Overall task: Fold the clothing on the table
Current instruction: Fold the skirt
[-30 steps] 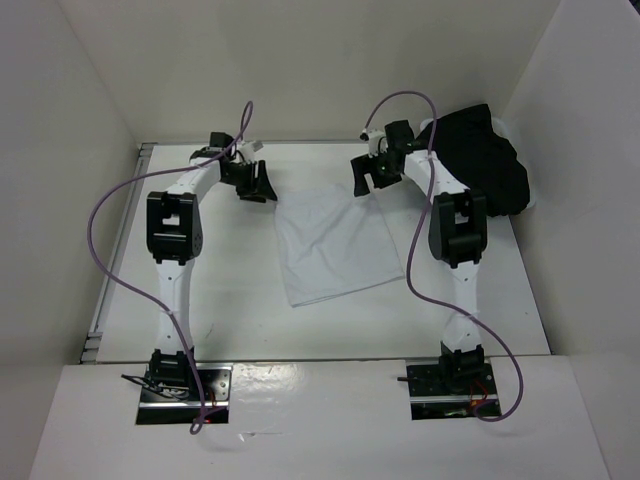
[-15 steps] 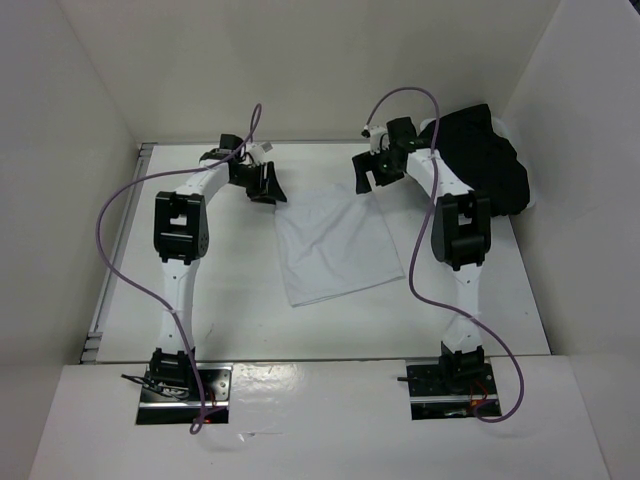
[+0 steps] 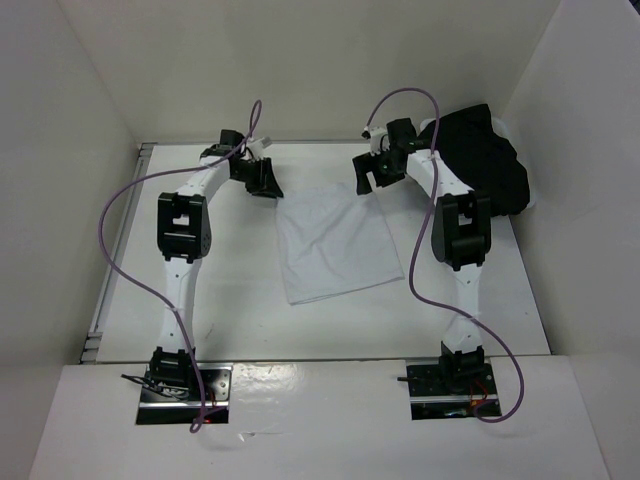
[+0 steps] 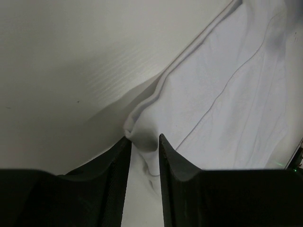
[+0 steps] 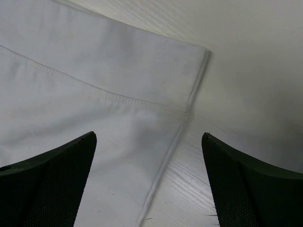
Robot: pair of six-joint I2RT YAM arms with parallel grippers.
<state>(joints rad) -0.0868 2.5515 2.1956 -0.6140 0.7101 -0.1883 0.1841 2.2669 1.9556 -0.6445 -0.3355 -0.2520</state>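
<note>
Two pincers meet the far corners of the white clothing (image 3: 335,245) lying on the table (image 3: 230,290).
Your left pincer (image 4: 144,139) has its jaws drawn nearly together on a bunched fold at one corner. The cloth humps up between its fingers, and the rest spreads flat ahead of them and off to their right. Your right pincer (image 5: 147,136) gapes wide and grips nothing, with the other far corner lying flat below and between its fingers. A heaped black garment (image 3: 490,160) sits near that pincer's outer side.
</note>
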